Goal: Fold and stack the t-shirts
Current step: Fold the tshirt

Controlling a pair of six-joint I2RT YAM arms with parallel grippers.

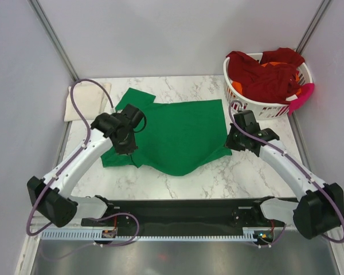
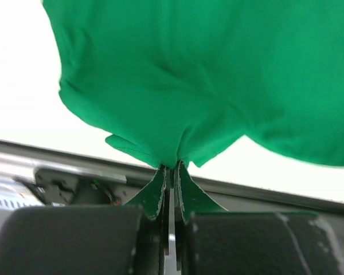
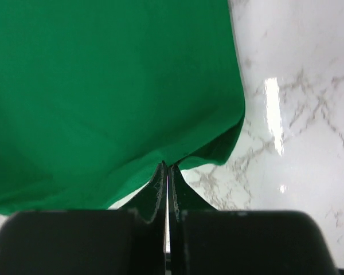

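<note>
The bright green t-shirt (image 1: 178, 134) lies spread on the marble table (image 1: 218, 177). My left gripper (image 1: 126, 150) is shut on its near left edge; in the left wrist view (image 2: 171, 167) the green cloth (image 2: 206, 74) bunches into the closed jaws. My right gripper (image 1: 229, 143) is shut on its near right corner; in the right wrist view (image 3: 167, 166) the green cloth (image 3: 103, 91) is pinched between the fingers. A folded cream t-shirt (image 1: 86, 100) lies at the far left. Dark red t-shirts (image 1: 264, 74) and an orange one (image 1: 239, 87) fill the basket.
The white slatted laundry basket (image 1: 258, 106) stands at the far right corner, with a pink item (image 1: 301, 97) hanging over its rim. Grey walls close in on both sides. A black rail (image 1: 183, 209) runs along the near table edge.
</note>
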